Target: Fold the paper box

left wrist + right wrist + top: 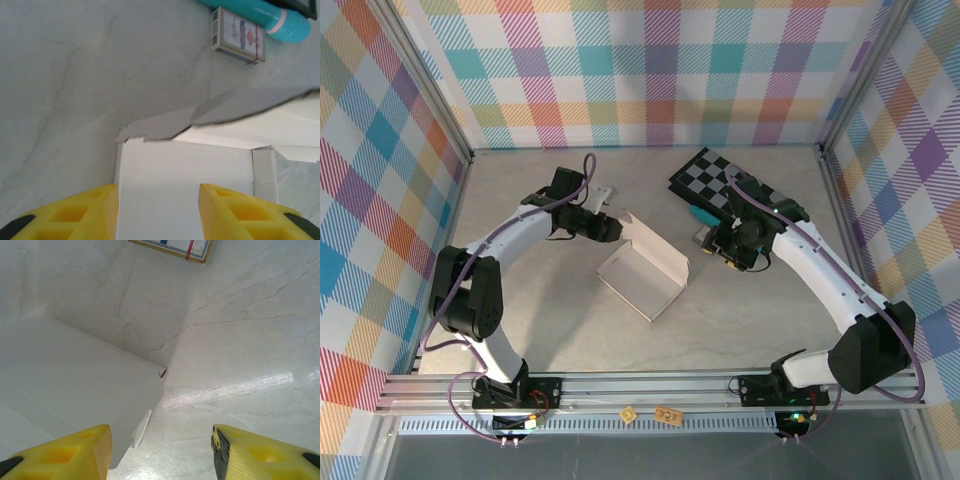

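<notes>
The paper box (645, 270) lies mid-table, a white cardboard sheet partly folded, with one panel raised at its far side. My left gripper (616, 229) hovers at the box's far left corner. In the left wrist view its yellow fingers (90, 212) stand open, the box's white floor (185, 170) showing in the gap and a grey flap (220, 112) rising beyond. My right gripper (717, 247) sits just right of the box, apart from it. Seen from the right wrist, it (161, 452) is open over bare table, and the box's wall (65, 375) lies by its left finger.
A black-and-grey checkered board (720, 180) lies at the back right. A teal tube (260, 15) and a small printed packet (239, 36) lie beside it, close to the right gripper. Plaid walls and metal rails (650, 385) close in the table.
</notes>
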`<state>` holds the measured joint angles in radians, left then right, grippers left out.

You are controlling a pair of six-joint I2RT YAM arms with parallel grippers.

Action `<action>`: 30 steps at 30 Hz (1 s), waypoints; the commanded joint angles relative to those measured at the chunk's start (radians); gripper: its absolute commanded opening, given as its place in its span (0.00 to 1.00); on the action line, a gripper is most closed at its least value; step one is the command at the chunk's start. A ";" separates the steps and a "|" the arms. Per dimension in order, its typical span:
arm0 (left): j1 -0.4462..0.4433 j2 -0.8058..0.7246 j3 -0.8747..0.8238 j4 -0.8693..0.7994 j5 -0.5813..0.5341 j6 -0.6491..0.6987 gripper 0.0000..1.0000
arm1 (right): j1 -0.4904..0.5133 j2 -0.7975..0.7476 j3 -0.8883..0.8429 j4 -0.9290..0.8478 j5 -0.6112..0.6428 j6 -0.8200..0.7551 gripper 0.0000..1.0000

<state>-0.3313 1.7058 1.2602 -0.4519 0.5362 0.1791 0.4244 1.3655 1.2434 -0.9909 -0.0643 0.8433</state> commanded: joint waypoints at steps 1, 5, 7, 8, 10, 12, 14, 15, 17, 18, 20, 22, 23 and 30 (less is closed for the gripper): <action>-0.022 -0.007 0.004 0.103 0.055 0.067 0.45 | -0.006 -0.016 0.009 -0.034 -0.033 -0.026 0.56; -0.032 0.015 0.005 0.135 0.059 0.095 0.45 | -0.007 -0.023 0.003 -0.031 -0.041 -0.015 0.56; -0.032 0.024 0.004 0.145 0.059 0.104 0.44 | -0.007 -0.026 -0.001 -0.029 -0.043 -0.013 0.56; -0.032 0.029 0.005 0.147 0.059 0.108 0.43 | -0.008 -0.028 -0.004 -0.031 -0.044 -0.010 0.56; -0.032 0.039 0.004 0.156 0.074 0.105 0.41 | -0.007 -0.029 -0.008 -0.030 -0.045 -0.010 0.56; -0.035 0.046 0.001 0.165 0.082 0.097 0.37 | -0.008 -0.030 -0.012 -0.028 -0.045 -0.010 0.56; -0.042 0.050 -0.001 0.165 0.071 0.093 0.35 | -0.007 -0.027 -0.012 -0.026 -0.046 -0.009 0.56; -0.046 0.051 0.000 0.165 0.062 0.093 0.35 | -0.007 -0.025 -0.010 -0.025 -0.048 -0.009 0.56; -0.055 0.052 -0.003 0.182 -0.024 0.094 0.37 | -0.007 -0.020 -0.009 -0.022 -0.048 -0.009 0.56; -0.054 0.051 -0.009 0.208 -0.040 0.093 0.39 | -0.007 -0.018 -0.006 -0.024 -0.049 -0.010 0.56; -0.043 0.043 -0.030 0.241 -0.059 0.093 0.43 | -0.009 -0.012 0.005 -0.018 -0.057 -0.026 0.56; -0.014 0.042 -0.048 0.266 -0.011 0.089 0.45 | -0.014 -0.007 0.016 -0.024 -0.065 -0.044 0.57; 0.001 0.047 -0.054 0.277 0.043 0.085 0.46 | -0.020 -0.004 0.021 -0.026 -0.077 -0.052 0.57; 0.031 0.114 -0.010 0.222 0.245 0.165 0.45 | -0.049 0.004 0.041 -0.050 -0.121 -0.082 0.57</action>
<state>-0.3016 1.7851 1.2228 -0.2260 0.6735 0.2871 0.3840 1.3647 1.2480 -1.0084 -0.1528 0.7921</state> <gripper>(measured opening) 0.451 0.567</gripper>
